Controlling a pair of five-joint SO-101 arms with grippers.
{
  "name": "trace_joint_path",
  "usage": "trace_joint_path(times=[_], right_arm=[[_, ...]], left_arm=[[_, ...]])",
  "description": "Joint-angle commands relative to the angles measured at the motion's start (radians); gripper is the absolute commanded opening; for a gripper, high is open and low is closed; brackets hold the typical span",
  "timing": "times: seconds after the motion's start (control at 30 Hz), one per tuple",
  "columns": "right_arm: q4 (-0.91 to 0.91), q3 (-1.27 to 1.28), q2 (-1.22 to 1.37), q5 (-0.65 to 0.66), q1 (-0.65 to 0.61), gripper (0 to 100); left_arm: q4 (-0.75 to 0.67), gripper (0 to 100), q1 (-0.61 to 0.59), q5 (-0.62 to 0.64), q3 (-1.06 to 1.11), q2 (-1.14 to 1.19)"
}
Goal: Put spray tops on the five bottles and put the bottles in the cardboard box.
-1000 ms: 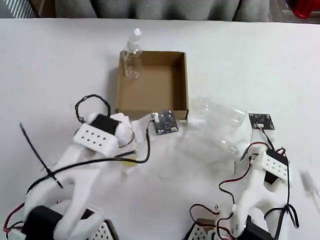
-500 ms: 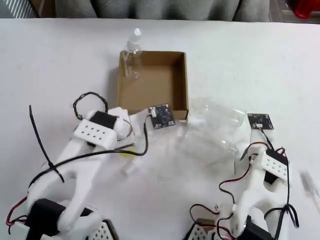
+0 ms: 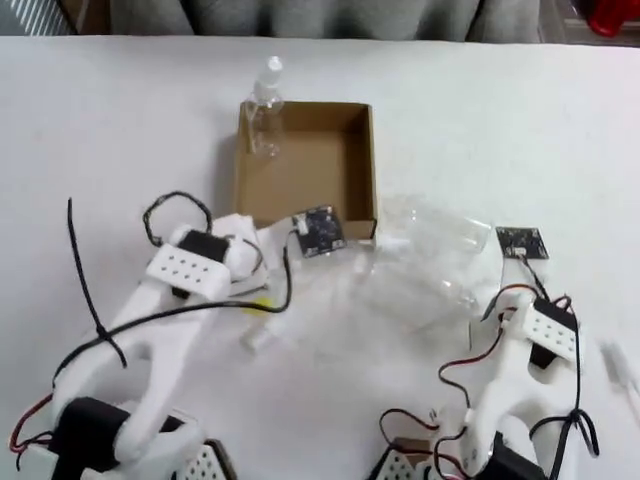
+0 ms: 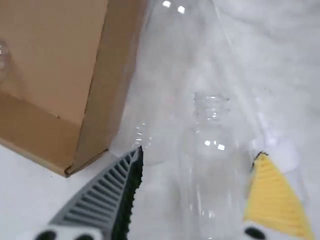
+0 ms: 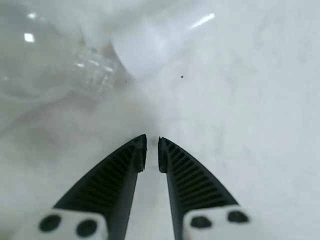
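Tabletop (image 3: 120, 110), white, spreads across the high view, with a cardboard box (image 3: 300, 212) a little left of the middle, toward the far side. One capped bottle (image 3: 265, 115) stands upright in the box's far left corner, with a white nozzle (image 3: 271, 68) on its neck. Just right of the box's near right corner, clear bottles (image 3: 435, 245) lie on their sides in a loose heap; how many, I cannot tell. The left gripper (image 4: 199, 155) sits by the box's near left corner. Its jaws are wide apart on either side of an uncapped bottle (image 4: 210, 170), whose threaded neck points away from the wrist. The right gripper (image 5: 151, 145) is low over the table at the near right of the heap, its jaws drawn together but for a thin slit, with nothing between them. Just beyond its tips a loose spray top (image 5: 150, 42) lies beside the open neck of a lying bottle (image 5: 45, 50). Past the table's far edge are grey cloth (image 3: 330, 18) and a red thing (image 3: 615, 15) at the far right
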Motion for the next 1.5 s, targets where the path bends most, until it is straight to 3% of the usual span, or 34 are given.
trace_joint_path(times=[0.0, 0.23, 0.87, 1.47], right_arm=[[-0.005, -0.005, -0.021, 0.008, -0.010, 1.6], [-0.005, -0.005, -0.021, 0.008, -0.010, 1.6], [-0.008, -0.005, -0.021, 0.009, -0.010, 1.6], [-0.012, -0.005, -0.021, 0.009, -0.010, 1.6]], left_arm=[[-0.026, 33, -0.008, -0.008, -0.021, 0.062], [-0.003, 33, -0.053, -0.005, -0.170, 0.275], [0.035, 33, -0.048, -0.003, -0.183, 0.275], [0.129, 33, -0.051, -0.005, -0.080, -0.022]])
